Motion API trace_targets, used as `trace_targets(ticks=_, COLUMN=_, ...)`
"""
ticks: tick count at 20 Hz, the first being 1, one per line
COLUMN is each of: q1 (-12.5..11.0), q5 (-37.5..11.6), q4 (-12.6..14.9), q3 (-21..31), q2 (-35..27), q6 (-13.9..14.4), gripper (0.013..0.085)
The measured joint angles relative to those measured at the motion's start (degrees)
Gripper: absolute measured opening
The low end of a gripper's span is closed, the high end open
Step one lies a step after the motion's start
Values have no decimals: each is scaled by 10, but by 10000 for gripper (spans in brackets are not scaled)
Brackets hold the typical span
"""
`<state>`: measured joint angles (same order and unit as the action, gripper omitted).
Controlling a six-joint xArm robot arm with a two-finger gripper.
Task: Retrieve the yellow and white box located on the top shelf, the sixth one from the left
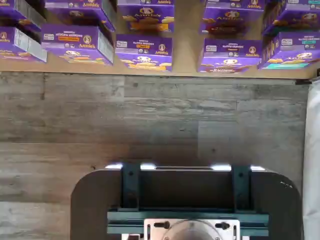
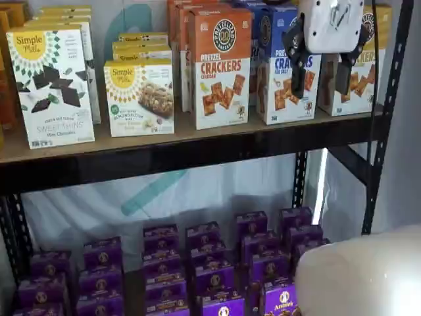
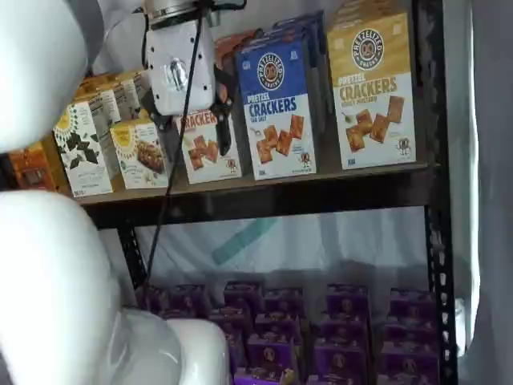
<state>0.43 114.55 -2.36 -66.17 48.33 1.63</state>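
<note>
A black metal rack [image 3: 437, 200] is seen in both shelf views, its lower right partly hidden in one by a white arm housing [image 2: 362, 273] and its left side masked in the other by the white arm [image 3: 48, 265]. The top shelf [image 2: 164, 155], a brown board with a dark front edge, is loaded with cartons. At its right end stands the yellow and white box [image 3: 373, 88], fully shown in one shelf view; in the other only slivers of it are visible behind the gripper [image 2: 323, 72], at about three o'clock from the orange-topped carton [image 2: 220, 72]. The blue-topped carton [image 3: 276, 108] stands just beside it at nine o'clock. The gripper's white body and two black fingers are held in front of the cartons, a plain gap showing between the fingers, nothing gripped. Small purple boxes [image 1: 145, 50] are ranged on the lower level; the name Annie's can be read on some. In the wrist view a dark mount with teal brackets [image 1: 187, 200] is cut off by the frame edge.
</note>
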Motion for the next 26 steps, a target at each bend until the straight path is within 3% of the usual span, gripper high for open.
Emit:
trace_targets(ticks=3, q1=-30, q5=-3, q4=-33, q3=3, q2=2, q6=-15, gripper=850)
trace_targets(ticks=7, q1=-29, q5=-5, q4=-35, q3=3, q2=3, q6=-15, gripper=850)
trace_targets(ticks=9, q1=-25, q5=-9, q4=-28, q3=3, q2=3, q6=-14, gripper=850)
trace_targets(ticks=12, q1=-13, q5=-36, q4=11, q3=11, q2=7, q6=-18, gripper=850)
trace_targets(ticks=14, q1=-28, q5=-57, q4=27, q3=16, q2=7, q6=-37, gripper=850)
trace_targets(ticks=20, q1=-108, q5=-130, q4=43, q3=31, q2=-4, q6=-116, gripper=850)
trace_targets(ticks=23, q1=-172, q5=-172, q4=28, q3=27, q2=-25, q6=-174, gripper=850)
trace_targets(ticks=26, q1=-219, q5=-201, q4=15, q3=18, q2=-48, q6=-217, gripper=850)
